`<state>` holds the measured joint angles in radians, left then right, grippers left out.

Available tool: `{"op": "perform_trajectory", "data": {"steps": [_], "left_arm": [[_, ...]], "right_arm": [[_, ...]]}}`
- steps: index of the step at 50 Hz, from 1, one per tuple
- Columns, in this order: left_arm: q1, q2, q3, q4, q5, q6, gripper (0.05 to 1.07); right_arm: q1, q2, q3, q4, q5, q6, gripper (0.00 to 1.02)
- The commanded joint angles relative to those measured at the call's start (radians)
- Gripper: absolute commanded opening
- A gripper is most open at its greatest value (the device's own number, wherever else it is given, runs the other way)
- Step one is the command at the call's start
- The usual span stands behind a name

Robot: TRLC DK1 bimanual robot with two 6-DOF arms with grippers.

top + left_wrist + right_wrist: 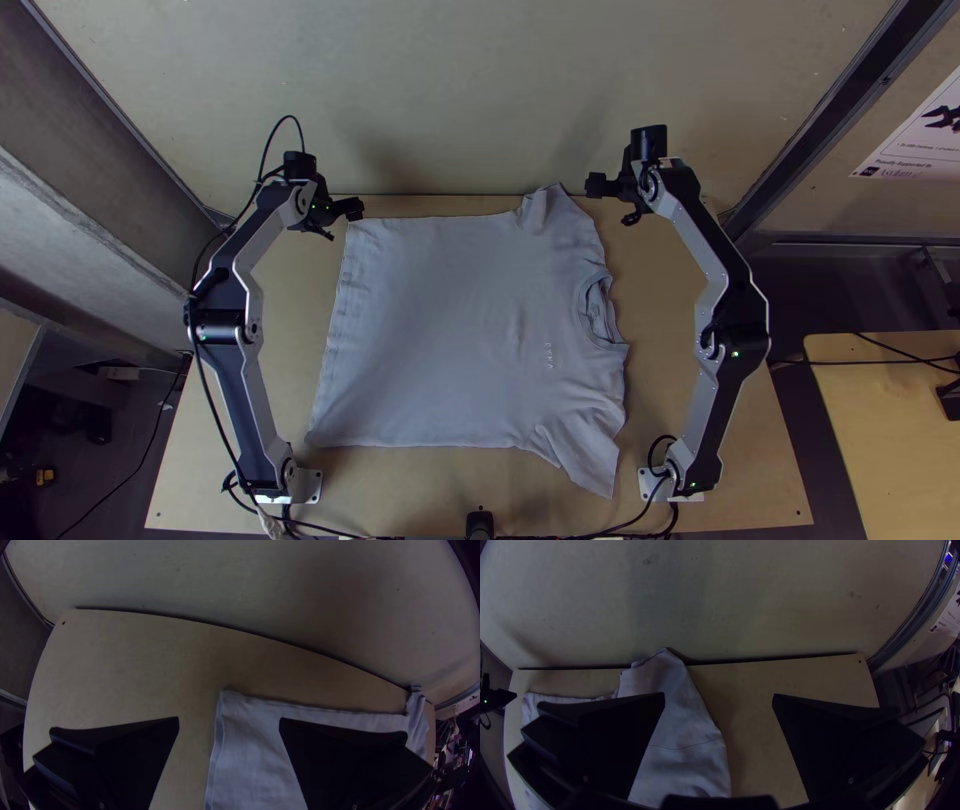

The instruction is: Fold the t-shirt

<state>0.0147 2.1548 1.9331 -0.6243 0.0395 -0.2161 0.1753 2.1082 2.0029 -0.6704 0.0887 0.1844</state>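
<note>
T-shirt [450,320] on wood tbl [760,490], pale wall [450,90] beyond, side tbl [890,430] nearby; L gripper [347,222], R gripper [608,203]: fingers apart.

No wording can be read for certain. A white sign [918,145] is on the wall panel [820,205] beyond the far right corner of the table [785,500]. It bears a dark drawing [942,118] and, under that, lines of small print with a heavier line at the bottom, all too small to tell. Between the table's middle and its right edge, a short row of small pale marks [549,355] stands on the t-shirt [430,330], near the collar.
</note>
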Motion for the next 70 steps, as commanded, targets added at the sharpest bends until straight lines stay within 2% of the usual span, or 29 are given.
{"op": "perform_trajectory", "data": {"steps": [1,3,20,23,34,36,42,56,70], "left_arm": [[-0.004,0.063,0.090,-0.043,-0.016,-0.022,0.97],[-0.005,0.077,0.102,-0.041,-0.023,-0.020,0.92],[-0.021,0.189,0.218,-0.112,-0.081,0.017,0.90],[-0.022,0.192,0.218,-0.114,-0.082,0.018,0.84],[-0.039,0.215,0.225,-0.114,-0.082,0.023,0.82],[-0.042,0.220,0.225,-0.114,-0.098,0.021,0.67],[-0.052,0.229,0.239,-0.094,-0.164,0.021,0.07],[-0.045,0.235,0.247,-0.103,-0.161,0.050,0.08],[-0.042,0.191,0.245,-0.135,-0.148,0.027,0.08]], "right_arm": [[-0.003,0.038,0.065,-0.032,-0.003,0.052,0.99],[-0.003,0.039,0.074,-0.032,-0.004,0.061,0.99],[-0.002,0.053,0.125,-0.034,-0.003,0.125,0.99],[-0.008,0.053,0.120,-0.060,-0.003,0.127,0.99],[-0.011,0.085,0.131,-0.066,-0.006,0.128,0.99],[-0.011,0.092,0.131,-0.066,-0.006,0.128,0.99],[-0.011,0.113,0.137,-0.067,-0.006,0.128,0.99],[-0.020,0.210,0.244,-0.123,-0.006,0.124,0.99],[-0.008,0.285,0.301,-0.173,-0.020,0.110,0.98]]}}
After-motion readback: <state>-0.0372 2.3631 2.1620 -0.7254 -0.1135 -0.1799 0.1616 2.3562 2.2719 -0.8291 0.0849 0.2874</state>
